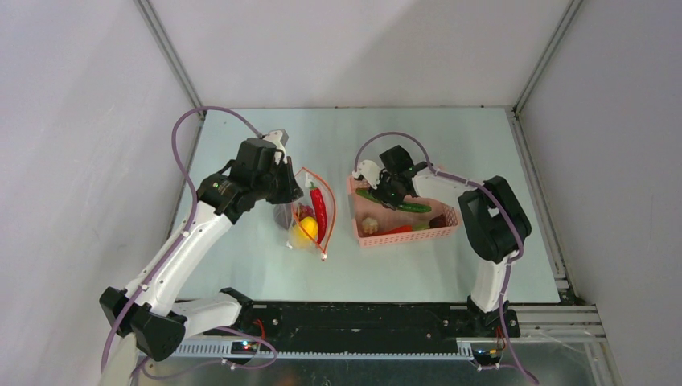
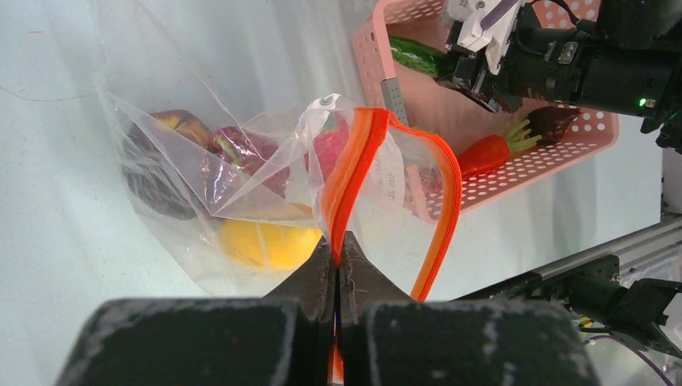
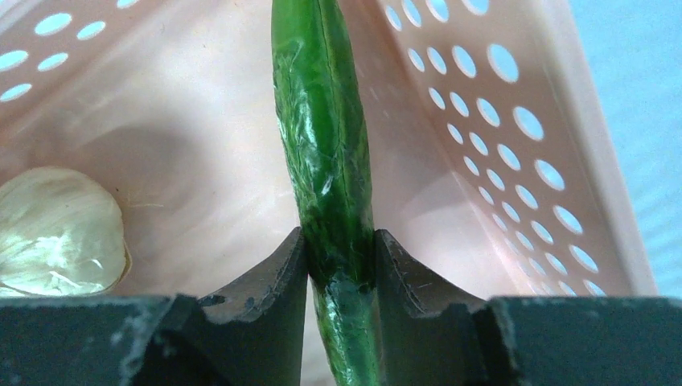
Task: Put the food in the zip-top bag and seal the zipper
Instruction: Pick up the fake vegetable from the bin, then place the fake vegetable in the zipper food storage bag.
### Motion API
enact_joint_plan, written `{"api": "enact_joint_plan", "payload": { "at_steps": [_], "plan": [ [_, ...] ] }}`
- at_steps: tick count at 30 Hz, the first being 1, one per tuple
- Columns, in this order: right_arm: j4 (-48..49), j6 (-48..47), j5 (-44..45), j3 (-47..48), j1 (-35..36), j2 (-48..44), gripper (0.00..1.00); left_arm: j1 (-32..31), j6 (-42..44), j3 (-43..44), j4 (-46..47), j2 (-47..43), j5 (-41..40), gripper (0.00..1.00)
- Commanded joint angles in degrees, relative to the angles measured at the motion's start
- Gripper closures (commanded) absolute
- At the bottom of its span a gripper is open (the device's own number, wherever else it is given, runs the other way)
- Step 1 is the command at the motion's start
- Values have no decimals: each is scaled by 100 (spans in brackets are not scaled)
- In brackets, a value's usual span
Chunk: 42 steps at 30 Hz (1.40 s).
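Note:
The clear zip-top bag [image 1: 308,215] lies left of centre with its mouth held open. Inside it I see a yellow lemon-like fruit [image 2: 265,243], a red chili [image 1: 319,207] and dark fruit [image 2: 157,189]. My left gripper [image 2: 338,241] is shut on the orange-red zipper [image 2: 354,165] strip. In the pink basket [image 1: 406,235] my right gripper [image 3: 341,241] is shut on the long green pod [image 3: 323,137], both fingers pressed against its sides. The pod [image 1: 394,201] lies across the basket.
The basket also holds an orange carrot-like piece [image 2: 490,150], a dark piece [image 2: 559,121] and a pale garlic-like piece [image 3: 56,233]. The basket's perforated walls [image 3: 499,129] stand close round the right gripper. A black rail [image 1: 362,322] runs along the near table edge.

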Motion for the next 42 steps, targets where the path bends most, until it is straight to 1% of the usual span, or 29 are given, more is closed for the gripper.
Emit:
{"api": "enact_joint_plan", "payload": {
  "at_steps": [1, 4, 6, 13, 15, 17, 19, 20, 21, 22, 23, 24, 25, 26, 27, 28, 29, 30, 31, 32, 33, 35, 38, 40, 42],
  "plan": [
    [-126, 78, 347, -17, 48, -482, 80, 26, 131, 27, 114, -121, -7, 100],
    [-46, 190, 582, -20, 121, -771, 86, 26, 109, 27, 121, -136, -17, 100],
    [-47, 209, 667, -52, 173, -1006, 88, 24, 99, 20, 122, -144, -25, 100],
    [-219, 183, 723, -416, 403, -1924, 88, 27, 74, 2, 143, -132, -22, 100],
    [-191, 299, 771, -540, 444, -2205, 88, 22, 56, 0, 142, -125, -21, 100],
    [-47, 559, 831, -670, 470, -2540, 88, 25, 41, -6, 150, -125, -29, 100],
    [261, 1097, 1027, -788, 509, -2918, 89, 30, 28, -8, 148, -127, -30, 100],
    [491, 1621, 1034, -807, 550, -3187, 89, 28, 11, -8, 148, -118, -44, 100],
    [626, 1878, 971, -900, 652, -3334, 89, 27, 1, -8, 148, -119, -41, 100],
    [1048, 2433, 944, -968, 729, -3614, 90, 26, -2, -9, 141, -113, -57, 100],
    [1291, 2719, 922, -1175, 917, -3759, 91, 22, -6, -9, 144, -104, -66, 100],
    [1867, 3188, 818, -1286, 1028, -3999, 91, 21, -19, -11, 140, -103, -72, 100],
    [2193, 3378, 741, -1494, 1303, -4092, 91, 23, -27, -5, 131, -92, -73, 100],
    [2782, 3716, 759, -1582, 1433, -4221, 91, 25, -34, 1, 117, -89, -76, 100],
    [3305, 3998, 821, -1702, 1725, -4247, 91, 26, -40, 5, 115, -86, -68, 100],
    [3589, 4130, 957, -1751, 1881, -4257, 91, 35, -46, 8, 109, -86, -63, 100],
    [4120, 4367, 1259, -1832, 2165, -4234, 91, 35, -62, 9, 106, -96, -54, 100],
    [4413, 4486, 1458, -1897, 2298, -4142, 90, 35, -67, 7, 115, -95, -51, 100],
    [4948, 4735, 1526, -1919, 2513, -4075, 90, 35, -76, 8, 113, -112, -49, 100],
    [5218, 4854, 1612, -1936, 2663, -3902, 90, 35, -82, 2, 113, -116, -48, 100],
    [5738, 5034, 1621, -1939, 2732, -3716, 90, 35, -89, -6, 110, -126, -59, 100],
    [6418, 5125, 1692, -1941, 2893, -3415, 90, 35, -105, -4, 88, -123, -69, 100],
    [7161, 5100, 2022, -1976, 3079, -3067, 90, 35, -121, -4, 81, -125, 32, 100],
    [7826, 5117, 2149, -2062, 3144, -2880, 90, 37, -138, -12, 92, -135, 76, 100],
    [8223, 5165, 2341, -2139, 3192, -2754, 90, 43, -145, -17, 95, -152, 76, 100]
  ]
}}
